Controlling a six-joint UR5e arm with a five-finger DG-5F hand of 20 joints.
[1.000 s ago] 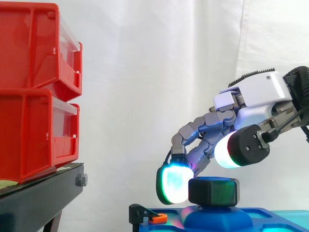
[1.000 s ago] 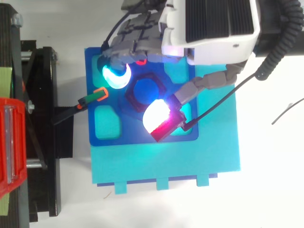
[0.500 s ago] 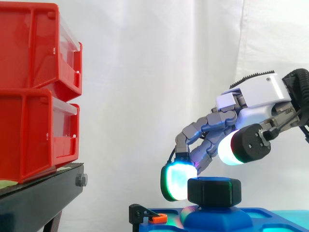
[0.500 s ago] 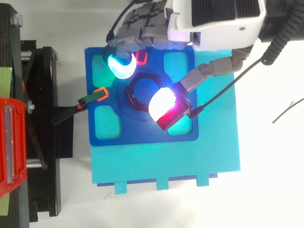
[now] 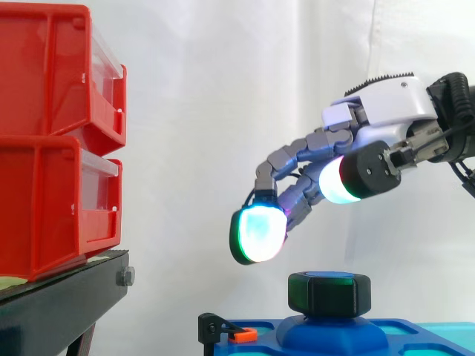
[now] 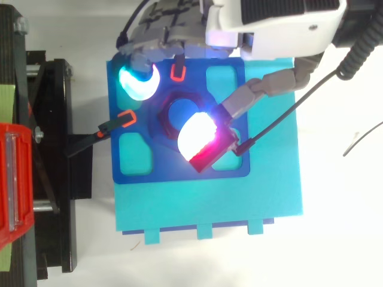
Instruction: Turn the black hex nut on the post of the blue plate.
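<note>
The black hex nut [image 5: 329, 291] sits on the blue post of the blue plate [image 5: 415, 334], and from above its ring [image 6: 161, 121] shows around the post top. My hand [image 5: 386, 119] hovers above it, open, with loosely bent fingers apart from the thumb and nothing held. A cyan-green fingertip [image 5: 257, 233] hangs up and left of the nut, clear of it. The thumb's white-and-red pad [image 6: 197, 134] covers the nut's near right side in the top view, and from the side it floats well above the nut.
Two stacked red bins [image 5: 52, 141] stand on a black stand [image 5: 59, 304] at the left. An orange clip [image 6: 125, 118] on a black arm sits at the plate's left edge, a red one [image 6: 177, 73] near its back. A cyan base [image 6: 209, 203] lies under the plate.
My hand has risen off the nut: the fingertip that hung beside its left face and the thumb above it are now well above it. The nut stays on the post.
</note>
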